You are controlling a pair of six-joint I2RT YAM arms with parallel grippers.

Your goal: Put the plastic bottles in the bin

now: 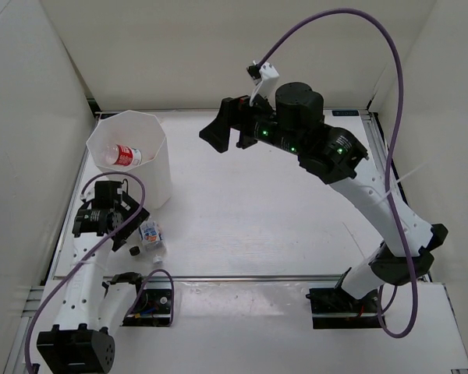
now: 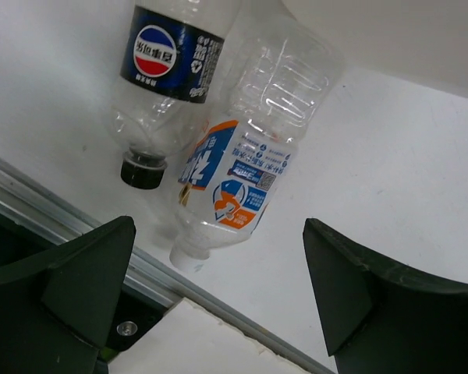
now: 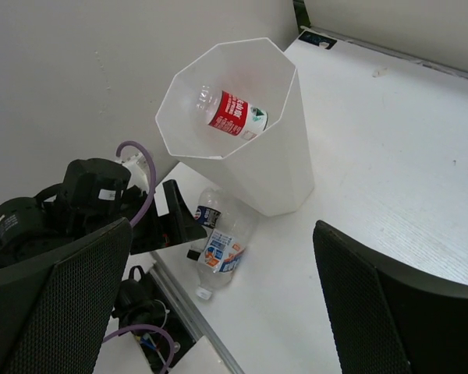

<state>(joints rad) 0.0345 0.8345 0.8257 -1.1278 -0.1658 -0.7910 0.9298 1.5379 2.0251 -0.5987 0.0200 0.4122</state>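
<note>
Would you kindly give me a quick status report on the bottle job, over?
Left gripper open over dark-labelled bottle and blue-white bottle, both lying on table. Right gripper open, empty, raised. Red-labelled bottle in bin. Nothing in the way.

The left arm reaches forward from the near-left corner. The left gripper is tipped down low by the near edge, its jaws spread wide. The right arm bends from the near-right corner toward the far edge. The right gripper is held high, facing left, its jaws wide apart.
</note>
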